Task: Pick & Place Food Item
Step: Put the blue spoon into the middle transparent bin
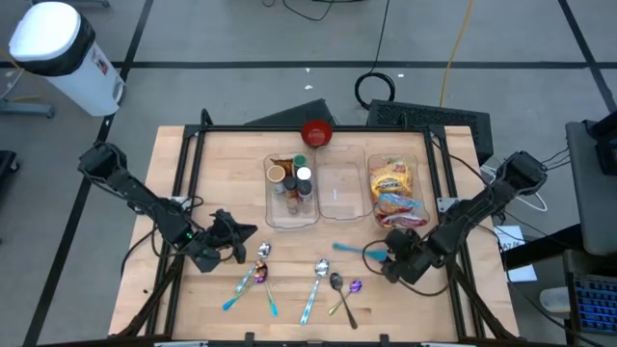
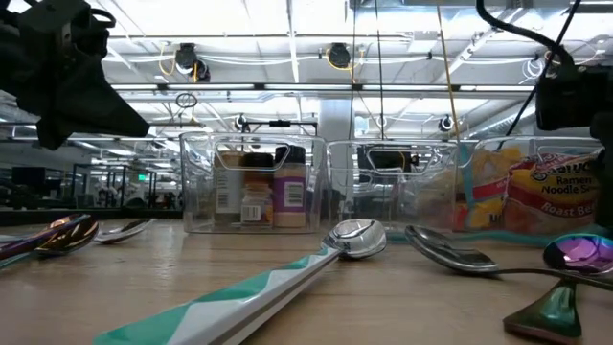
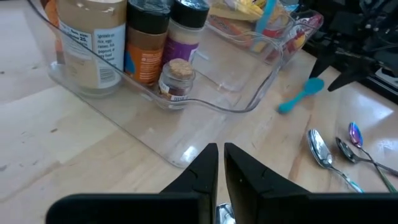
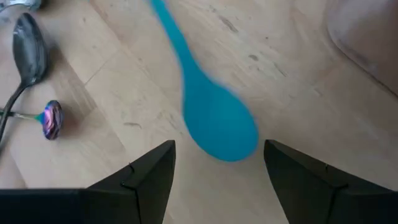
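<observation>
Right gripper, fingers apart, hovers with the blue spoon just ahead between them. Left gripper, fingers together, faces the bin.

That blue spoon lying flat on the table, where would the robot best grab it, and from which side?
Probably from straight above, by the narrow handle rather than the bowl. The blue spoon lies flat on the wooden table, so nothing can slide under it; the slim handle fits between the jaws, closing across its width. The right gripper hangs open just over the wide, rounded bowl end, which would be harder to pinch.
</observation>
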Robot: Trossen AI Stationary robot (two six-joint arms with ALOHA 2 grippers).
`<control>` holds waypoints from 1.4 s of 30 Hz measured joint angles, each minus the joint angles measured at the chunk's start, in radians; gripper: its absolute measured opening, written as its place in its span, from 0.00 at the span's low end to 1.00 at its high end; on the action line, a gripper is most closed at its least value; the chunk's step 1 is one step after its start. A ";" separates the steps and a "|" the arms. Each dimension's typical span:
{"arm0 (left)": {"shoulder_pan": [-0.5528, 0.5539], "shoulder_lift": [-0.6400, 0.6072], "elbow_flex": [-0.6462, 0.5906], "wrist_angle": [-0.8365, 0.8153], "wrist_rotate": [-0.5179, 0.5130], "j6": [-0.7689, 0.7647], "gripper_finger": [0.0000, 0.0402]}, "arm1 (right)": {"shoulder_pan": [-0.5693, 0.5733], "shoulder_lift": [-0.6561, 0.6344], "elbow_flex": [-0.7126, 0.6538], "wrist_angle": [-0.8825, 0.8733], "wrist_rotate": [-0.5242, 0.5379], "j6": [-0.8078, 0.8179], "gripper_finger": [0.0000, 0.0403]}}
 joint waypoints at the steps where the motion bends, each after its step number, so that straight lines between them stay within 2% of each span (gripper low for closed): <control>1: 0.000 0.000 0.000 0.000 0.000 0.000 0.08 | -0.004 0.000 -0.003 0.010 -0.001 0.000 0.59; 10: 0.000 0.000 0.000 -0.001 0.000 0.002 0.08 | -0.017 0.000 -0.007 0.057 0.001 -0.040 0.59; 13: 0.000 0.000 0.000 -0.001 0.000 0.002 0.08 | -0.017 0.000 -0.007 0.057 0.001 -0.040 0.55; 16: 0.000 0.000 0.000 -0.001 -0.001 0.003 0.08 | -0.017 0.000 -0.007 0.057 0.002 -0.039 0.48; 23: 0.000 0.000 0.000 0.015 -0.004 0.030 0.08 | -0.017 0.000 -0.007 0.057 0.008 -0.047 0.21; 27: 0.000 0.000 0.000 0.019 -0.004 0.041 0.08 | -0.017 0.000 -0.007 0.062 0.007 -0.086 0.06; 29: 0.000 0.000 0.000 0.019 -0.004 0.041 0.08 | -0.017 0.000 -0.007 0.083 0.007 -0.126 0.02; 37: 0.000 0.000 0.000 0.019 -0.004 0.042 0.08 | -0.017 -0.013 -0.008 0.248 0.010 -0.311 0.00; 42: 0.000 0.000 0.000 0.019 -0.004 0.042 0.08 | -0.009 -0.057 -0.008 0.282 0.086 -0.403 0.00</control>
